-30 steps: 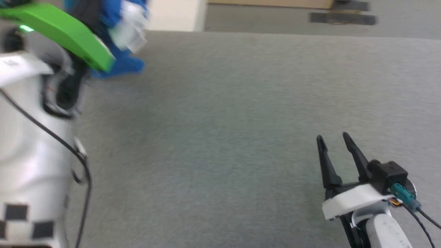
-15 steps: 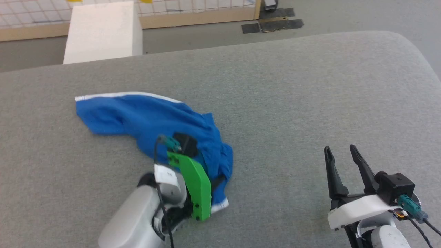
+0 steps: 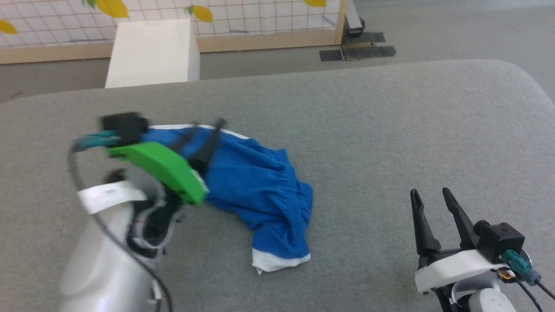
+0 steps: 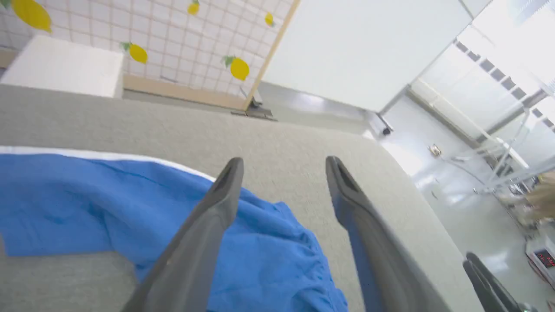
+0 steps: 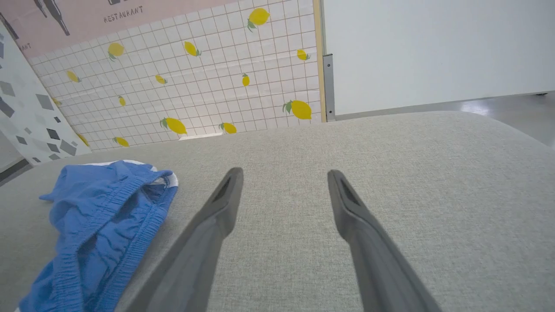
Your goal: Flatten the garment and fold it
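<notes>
My left pincer (image 4: 284, 161): wide open, nothing in it, hanging over the left part of the garment (image 3: 256, 182).
My right pincer (image 3: 430, 192): open too, empty, well apart from the cloth.
Garment: blue, lying bunched on the gray counter (image 3: 390, 130), with a white band (image 4: 108, 155) along its far edge and a white end (image 3: 279, 262) near me.
How it feels (my guess): light, soft and floppy, so it will sag and slide.
Where to pinch: the white band's corners, one in each pincer, then pull flat.
</notes>
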Controlling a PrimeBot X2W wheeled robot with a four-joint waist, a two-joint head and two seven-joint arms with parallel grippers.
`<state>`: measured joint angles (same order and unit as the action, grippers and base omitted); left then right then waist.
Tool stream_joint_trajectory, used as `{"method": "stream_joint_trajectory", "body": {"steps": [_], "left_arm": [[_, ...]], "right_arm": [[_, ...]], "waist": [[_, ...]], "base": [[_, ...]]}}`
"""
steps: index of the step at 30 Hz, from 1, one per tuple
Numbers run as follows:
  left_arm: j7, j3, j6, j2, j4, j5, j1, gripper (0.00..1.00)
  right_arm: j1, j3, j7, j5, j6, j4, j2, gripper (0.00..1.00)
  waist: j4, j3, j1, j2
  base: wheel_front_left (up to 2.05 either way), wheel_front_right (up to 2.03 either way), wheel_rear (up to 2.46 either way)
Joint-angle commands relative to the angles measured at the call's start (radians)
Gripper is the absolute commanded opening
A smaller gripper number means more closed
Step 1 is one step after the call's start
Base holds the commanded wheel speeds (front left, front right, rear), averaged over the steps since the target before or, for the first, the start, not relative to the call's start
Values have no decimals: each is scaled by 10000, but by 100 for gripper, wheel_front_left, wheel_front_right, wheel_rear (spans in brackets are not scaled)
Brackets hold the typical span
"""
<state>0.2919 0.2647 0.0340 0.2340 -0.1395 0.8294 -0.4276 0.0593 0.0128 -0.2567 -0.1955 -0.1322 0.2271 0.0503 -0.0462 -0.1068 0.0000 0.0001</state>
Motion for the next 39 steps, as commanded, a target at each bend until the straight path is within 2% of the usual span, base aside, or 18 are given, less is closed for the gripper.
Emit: {"method": "stream_joint_trajectory", "body": {"steps": [1,6,8,10,15,21,27,31,34,39], "left_arm": [[-611,-277,-55,204,97,-252,23,100],[-3977,-821,-64,1044,-302,-2188,1020,100],[-4994,-889,-117,1021,-687,-2600,1482,100],[-5400,-977,-192,914,-930,-2999,1830,100],[-5530,-1608,-268,309,-410,-3930,2431,100],[-5534,-2541,-18,-362,285,-4586,2957,100],[-5535,-2911,468,-856,309,-4849,2649,100],[-5536,-3015,704,-1089,152,-4951,2324,100],[-5536,-3121,820,-1252,36,-4880,2146,100],[-5536,-3164,924,-1346,-169,-4980,2038,100]], "right_arm": [[-91,-28,-50,-62,15,21,-1,100],[-42,17,-50,-94,15,133,-1,100],[-29,70,-47,-126,15,241,-1,100],[27,67,44,-205,15,410,-1,100],[613,6,853,-481,15,716,-1,100],[2984,593,3528,-363,15,1348,-1,100],[5459,2173,6394,-415,15,2407,-1,100],[6122,3190,7766,-441,15,3186,-1,100],[6202,3482,8357,-102,15,3665,-1,100],[5821,3777,8698,201,15,4213,-1,100]], "waist": [[308,237,0,-1],[552,357,0,-1],[654,331,0,-1],[780,288,0,-1],[1047,-33,0,-1],[1192,-670,0,-1],[1722,-1448,0,-1],[2077,-1832,0,-1],[2242,-2010,0,-1],[2380,-2141,0,-1]], "base": [[0,0,0],[0,0,0],[0,0,0],[0,0,0],[0,0,0],[0,0,0],[0,0,0],[0,0,0],[0,0,0],[0,0,0]]}}
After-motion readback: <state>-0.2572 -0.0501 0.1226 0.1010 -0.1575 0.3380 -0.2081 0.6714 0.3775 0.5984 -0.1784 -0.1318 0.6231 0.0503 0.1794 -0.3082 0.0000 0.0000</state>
